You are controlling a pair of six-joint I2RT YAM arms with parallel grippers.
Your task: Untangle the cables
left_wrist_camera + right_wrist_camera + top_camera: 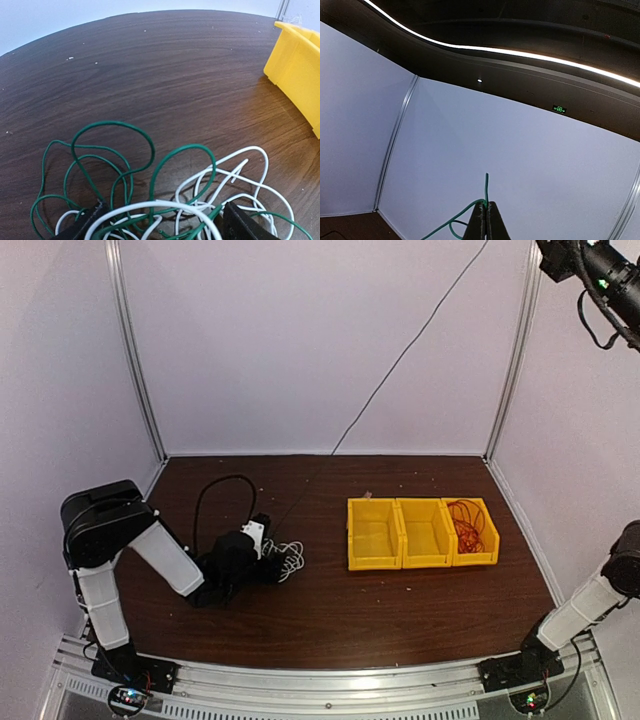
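Tangle of thin green and white wire cables (157, 202) lies on the dark wooden table (150, 75), near a yellow plastic bin (295, 65). Left gripper (165, 225): released, jaws straddling the tangle. Right gripper (486, 220): clenched on one green strand (486, 187), raised high, apparently to draw it free

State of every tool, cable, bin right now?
green cable: tangled with white, one strand pinched
white cable: loose loops, tangled
red cable: piled in right bin
left bin: empty
middle bin: empty
left tool: open, straddling the tangle
right tool: shut on green cable, raised
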